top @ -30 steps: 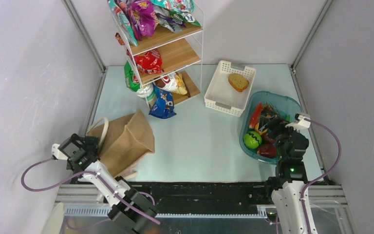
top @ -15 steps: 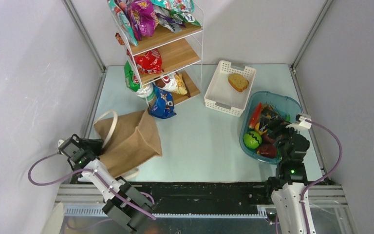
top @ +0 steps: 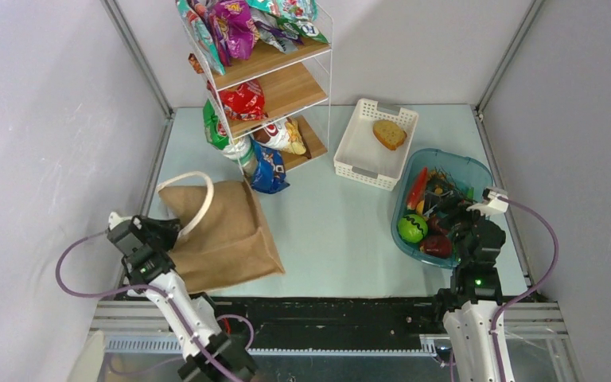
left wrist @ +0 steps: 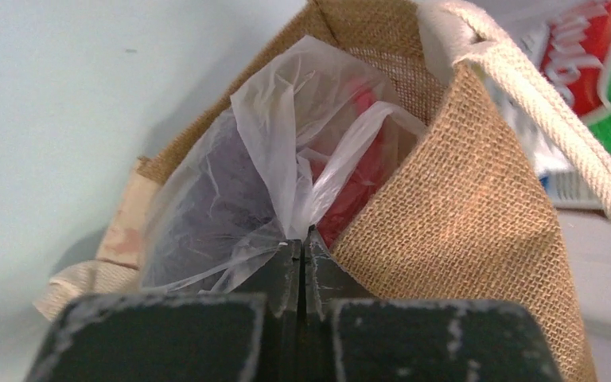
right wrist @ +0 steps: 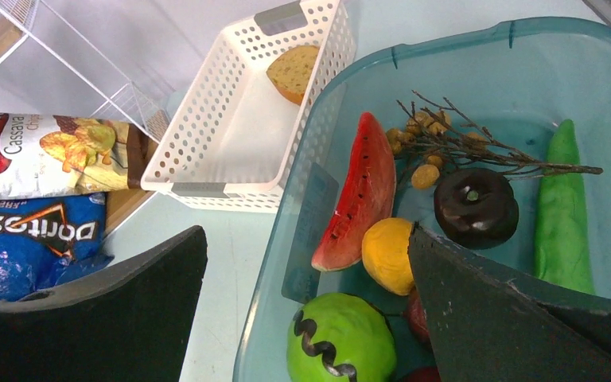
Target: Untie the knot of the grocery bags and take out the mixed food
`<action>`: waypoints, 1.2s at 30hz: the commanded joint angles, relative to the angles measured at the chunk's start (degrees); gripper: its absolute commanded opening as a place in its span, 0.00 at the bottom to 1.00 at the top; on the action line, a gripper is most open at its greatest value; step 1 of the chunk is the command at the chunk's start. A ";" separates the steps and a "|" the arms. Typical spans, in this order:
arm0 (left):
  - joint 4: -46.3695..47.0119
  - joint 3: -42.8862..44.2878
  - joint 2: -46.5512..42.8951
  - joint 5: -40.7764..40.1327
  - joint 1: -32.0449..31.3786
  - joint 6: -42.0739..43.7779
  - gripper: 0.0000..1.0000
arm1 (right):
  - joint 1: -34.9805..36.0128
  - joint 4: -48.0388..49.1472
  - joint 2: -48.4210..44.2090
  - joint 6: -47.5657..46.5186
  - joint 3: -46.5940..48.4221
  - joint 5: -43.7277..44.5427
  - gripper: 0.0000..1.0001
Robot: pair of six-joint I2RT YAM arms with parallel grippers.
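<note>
The brown grocery bag (top: 223, 235) lies on its side at the left, its mouth facing my left gripper (top: 167, 233), its white loop handle (top: 199, 203) raised. In the left wrist view the thin clear plastic bag (left wrist: 231, 183) bulges out of that mouth, with something dark purple (left wrist: 207, 199) and something red (left wrist: 362, 179) showing through it. My left gripper (left wrist: 302, 239) is shut on a bunched twist of the plastic bag. The knot itself I cannot make out. My right gripper (right wrist: 306, 231) hangs open over the blue-tinted tub (right wrist: 445, 40), holding nothing.
The tub (top: 477, 171) holds toy fruit, among them a green melon (right wrist: 338, 338) and a watermelon slice (right wrist: 358, 195). A white slatted basket (top: 358, 151) with a bread slice (top: 389, 134) stands behind it. A wire shelf rack (top: 270, 79) with snack packets stands at the back.
My left gripper has shut on the plastic bag. The left arm has swung away from the table's front edge, and the brown bag has slid right and turned flatter. The right arm stayed still.
</note>
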 commanded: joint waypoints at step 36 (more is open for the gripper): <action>2.00 17.20 2.17 -20.88 -75.72 10.76 0.00 | 19.31 -14.50 6.29 7.00 14.78 -9.17 1.00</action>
